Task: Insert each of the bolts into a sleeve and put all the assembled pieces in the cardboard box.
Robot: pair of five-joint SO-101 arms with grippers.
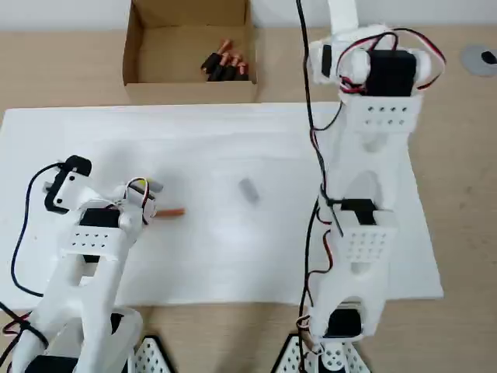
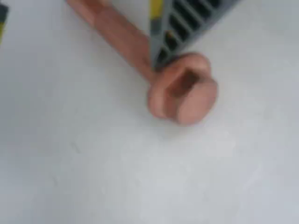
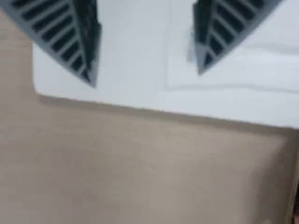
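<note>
Surface (image 1: pixel 54 70), cardboard box (image 1: pixel 190 93), one loose bolt (image 2: pixel 182 93).
A white sheet (image 1: pixel 233 256) lies on the wooden surface; beyond it the cardboard box holds assembled pieces (image 1: pixel 225 64). The right jaws gape above the sheet's edge. The left jaws stand open, one finger (image 2: pixel 187 18) touching the bolt lying on the sheet, the grey mark apart from it.

- We take this for a robotics lab.
- Its left arm (image 1: pixel 92 249) and right arm (image 1: pixel 373 155) are white plastic, wiring bare.
- A white sheet (image 1: pixel 217 256) covers our wooden table (image 1: pixel 62 70).
</note>
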